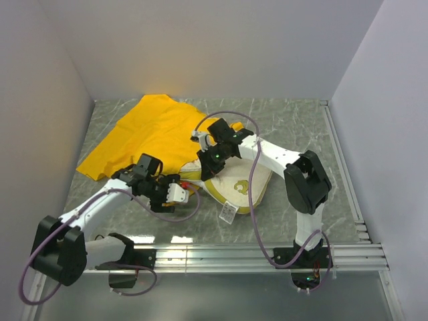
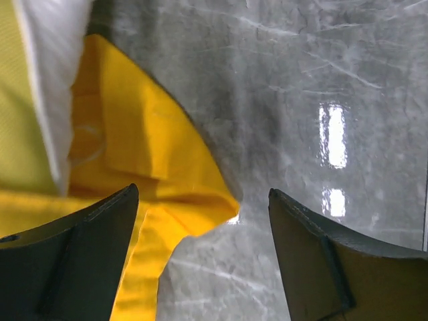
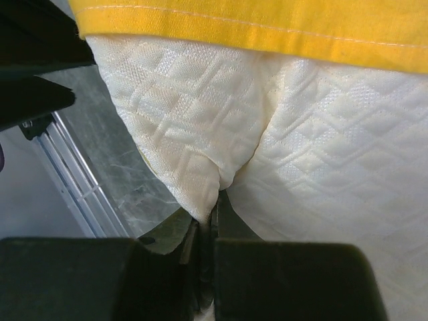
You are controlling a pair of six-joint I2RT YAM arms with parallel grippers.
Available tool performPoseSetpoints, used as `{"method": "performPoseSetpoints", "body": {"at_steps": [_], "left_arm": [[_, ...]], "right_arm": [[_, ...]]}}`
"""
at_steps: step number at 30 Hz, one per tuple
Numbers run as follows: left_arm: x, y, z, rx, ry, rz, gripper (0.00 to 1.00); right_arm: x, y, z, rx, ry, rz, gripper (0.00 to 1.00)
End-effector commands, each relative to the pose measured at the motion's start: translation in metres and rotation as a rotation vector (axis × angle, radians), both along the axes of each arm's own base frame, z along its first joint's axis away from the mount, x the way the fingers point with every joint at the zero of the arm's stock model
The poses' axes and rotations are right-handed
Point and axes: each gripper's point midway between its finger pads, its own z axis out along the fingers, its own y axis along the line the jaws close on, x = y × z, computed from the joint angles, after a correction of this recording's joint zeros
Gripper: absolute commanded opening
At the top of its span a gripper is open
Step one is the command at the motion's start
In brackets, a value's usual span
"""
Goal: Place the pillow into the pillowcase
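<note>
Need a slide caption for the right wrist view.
Right gripper pinches a fold of the quilted pillow just below the yellow pillowcase hem.

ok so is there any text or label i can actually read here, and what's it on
Nothing can be read.
white tag at the near corner of the pillow: dark print, too small to read
yellow logo on the pillow: too small to make out letters
pillowcase: no print shows
</note>
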Motion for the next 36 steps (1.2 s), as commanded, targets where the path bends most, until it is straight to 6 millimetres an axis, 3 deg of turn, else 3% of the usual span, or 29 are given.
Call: {"method": "performPoseSetpoints", "body": {"at_steps": [1, 7, 10, 13, 15, 16, 17, 18, 20, 23, 24, 25, 27, 28, 31, 33, 36], "left_arm": [[0.019, -0.004, -0.011, 0.072, -0.056, 0.054, 0.84], [0.019, -0.016, -0.038, 0.139, -0.073, 0.035, 0.81], [0.022, -0.018, -0.051, 0.174, -0.083, 0.055, 0.74], [0.025, -0.019, -0.06, 0.2, -0.061, 0.06, 0.6], [0.028, -0.017, -0.065, 0.23, -0.049, 0.066, 0.43], [0.031, -0.02, -0.064, 0.235, -0.039, 0.064, 0.33], [0.025, -0.019, -0.063, 0.244, -0.008, 0.051, 0.11], [0.023, -0.027, -0.058, 0.211, 0.011, 0.034, 0.02], [0.022, -0.052, -0.026, 0.124, -0.022, -0.018, 0.0], [-0.008, -0.096, 0.021, 0.015, -0.056, -0.158, 0.01], [-0.022, -0.105, 0.031, -0.006, -0.036, -0.186, 0.01], [-0.043, -0.128, 0.052, -0.059, -0.052, -0.266, 0.01], [-0.078, -0.147, 0.065, -0.079, -0.014, -0.351, 0.01], [-0.087, -0.158, 0.076, -0.11, -0.008, -0.375, 0.0], [-0.118, -0.178, 0.083, -0.126, 0.022, -0.459, 0.01], [-0.134, -0.185, 0.078, -0.114, 0.048, -0.506, 0.01], [-0.142, -0.187, 0.077, -0.115, 0.075, -0.528, 0.0]], "right_arm": [[0.003, 0.015, 0.029, 0.091, 0.006, 0.015, 0.0], [-0.002, 0.019, 0.044, 0.147, 0.026, 0.039, 0.0], [-0.003, 0.023, 0.058, 0.187, 0.02, 0.055, 0.0], [-0.005, 0.024, 0.067, 0.209, 0.026, 0.067, 0.0], [-0.004, 0.022, 0.072, 0.221, 0.026, 0.068, 0.0], [-0.005, 0.022, 0.074, 0.225, 0.021, 0.072, 0.0], [-0.004, 0.022, 0.077, 0.229, 0.019, 0.069, 0.0], [-0.002, 0.022, 0.078, 0.232, 0.013, 0.068, 0.0], [0.007, 0.023, 0.083, 0.239, -0.012, 0.055, 0.0], [0.021, 0.032, 0.087, 0.252, -0.007, 0.016, 0.0], [0.025, 0.035, 0.088, 0.254, -0.008, 0.011, 0.0], [0.031, 0.04, 0.095, 0.27, -0.012, 0.0, 0.0], [0.04, 0.047, 0.089, 0.273, 0.006, -0.027, 0.0], [0.043, 0.05, 0.088, 0.277, 0.011, -0.039, 0.0], [0.051, 0.057, 0.067, 0.267, 0.055, -0.089, 0.0], [0.051, 0.062, 0.039, 0.241, 0.102, -0.111, 0.0], [0.044, 0.056, -0.011, 0.173, 0.149, -0.137, 0.0]]}}
